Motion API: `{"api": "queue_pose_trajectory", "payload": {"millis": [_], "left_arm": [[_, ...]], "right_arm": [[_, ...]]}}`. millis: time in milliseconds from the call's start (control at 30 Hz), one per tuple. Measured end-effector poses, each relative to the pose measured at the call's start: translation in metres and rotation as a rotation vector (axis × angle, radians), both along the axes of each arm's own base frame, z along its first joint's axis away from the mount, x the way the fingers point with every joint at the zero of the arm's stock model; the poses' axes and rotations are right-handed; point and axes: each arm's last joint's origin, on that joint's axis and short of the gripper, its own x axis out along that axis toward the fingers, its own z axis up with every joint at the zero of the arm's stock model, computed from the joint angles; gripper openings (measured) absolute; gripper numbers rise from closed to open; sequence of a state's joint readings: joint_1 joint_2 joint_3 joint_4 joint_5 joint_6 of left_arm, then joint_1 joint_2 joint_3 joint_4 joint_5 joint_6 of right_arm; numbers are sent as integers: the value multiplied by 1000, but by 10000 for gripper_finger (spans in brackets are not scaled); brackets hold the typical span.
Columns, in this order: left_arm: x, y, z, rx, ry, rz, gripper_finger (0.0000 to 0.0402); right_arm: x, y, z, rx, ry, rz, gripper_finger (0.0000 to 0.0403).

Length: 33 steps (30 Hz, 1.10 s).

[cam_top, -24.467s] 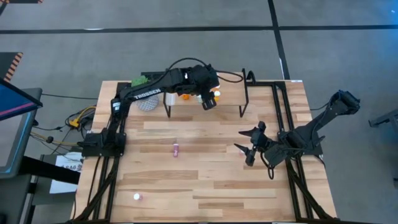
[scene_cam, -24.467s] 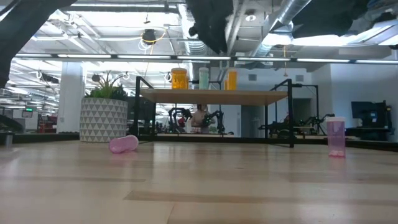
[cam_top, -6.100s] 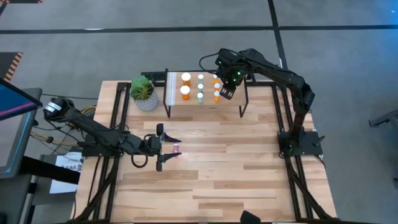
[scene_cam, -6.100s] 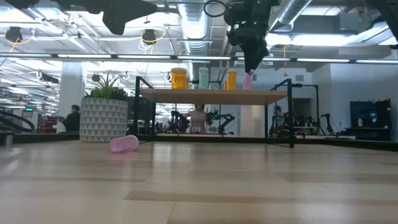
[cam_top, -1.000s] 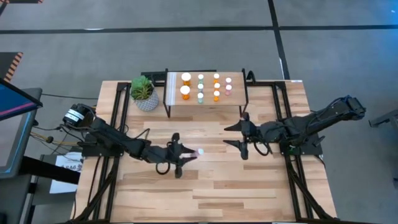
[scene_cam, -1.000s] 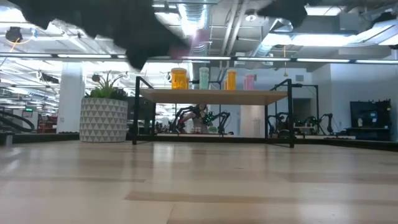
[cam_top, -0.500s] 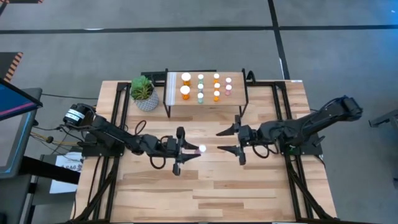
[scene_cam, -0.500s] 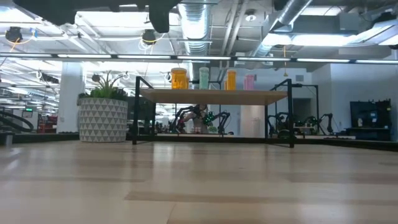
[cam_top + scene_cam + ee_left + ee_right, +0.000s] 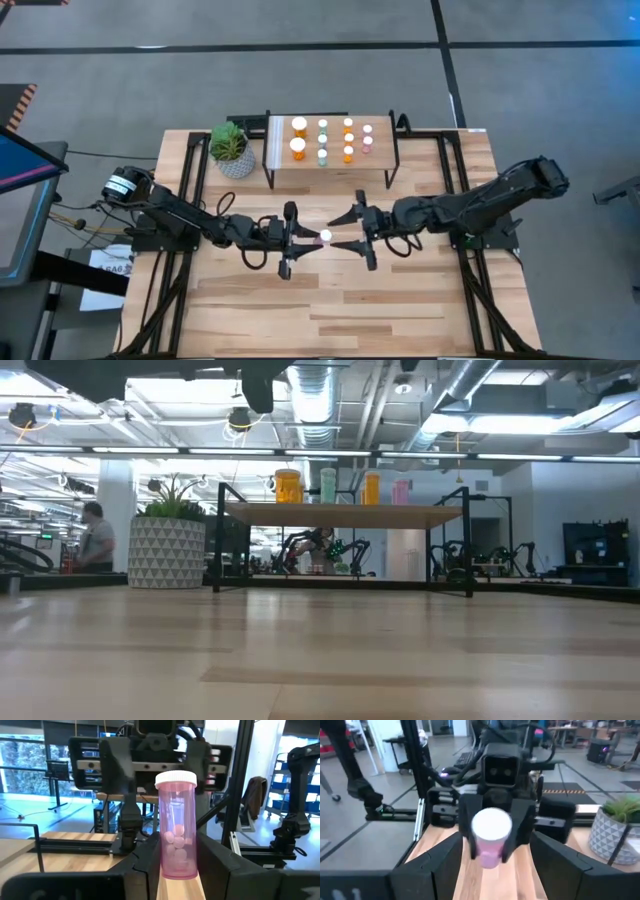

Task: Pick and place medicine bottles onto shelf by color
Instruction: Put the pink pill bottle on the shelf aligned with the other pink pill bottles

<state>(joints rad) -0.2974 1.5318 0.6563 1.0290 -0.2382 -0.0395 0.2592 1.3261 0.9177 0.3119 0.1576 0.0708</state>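
Note:
My left gripper (image 9: 305, 240) is shut on a pink medicine bottle (image 9: 176, 827) with a white cap (image 9: 325, 237), above the middle of the table. My right gripper (image 9: 343, 236) is open and faces it from the table's right. Its fingers (image 9: 436, 865) stand apart just short of the cap (image 9: 491, 826) and touch nothing. The shelf (image 9: 383, 130) stands at the far edge on black legs. It carries orange (image 9: 299, 125), teal (image 9: 322, 140) and pink (image 9: 367, 130) bottles in rows, also seen in the low view (image 9: 328, 485). My left gripper pinches the pink bottle's lower body near its base (image 9: 175, 870) between its two fingers (image 9: 146, 857). The fingers reach level from the table's left and grip the bottle from its sides. The bottle is lifted clear of the table, roughly upright with its cap tilted somewhat toward the right gripper.
A potted plant (image 9: 232, 148) in a patterned white pot (image 9: 165, 550) stands left of the shelf. Black frame rails (image 9: 455, 170) run along the table's sides. A person (image 9: 95, 540) shows in the room far behind.
My right gripper has gone toward the table's left, staying open, up to the cap of the pink bottle. My left gripper has carried the bottle a little toward the table's right and now holds it still.

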Motion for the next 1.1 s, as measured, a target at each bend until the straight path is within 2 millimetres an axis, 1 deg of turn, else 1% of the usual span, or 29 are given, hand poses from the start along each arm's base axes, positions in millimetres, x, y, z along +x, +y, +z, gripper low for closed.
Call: {"api": "queue_pose_trajectory", "payload": {"millis": [333,533,667,1100], "left_arm": [[0,0,0,-2,-2,1,93],[0,0,0,-2,1,2,93],[0,0,0,-1,2,2,93],[0,0,0,-2,2,4,93]], "right_arm": [[17,5,0,8,44,2,256],[17,5,2,9,39,4,247],[17,5,3,12,37,22,226],[17,5,3,11,38,29,141]]}}
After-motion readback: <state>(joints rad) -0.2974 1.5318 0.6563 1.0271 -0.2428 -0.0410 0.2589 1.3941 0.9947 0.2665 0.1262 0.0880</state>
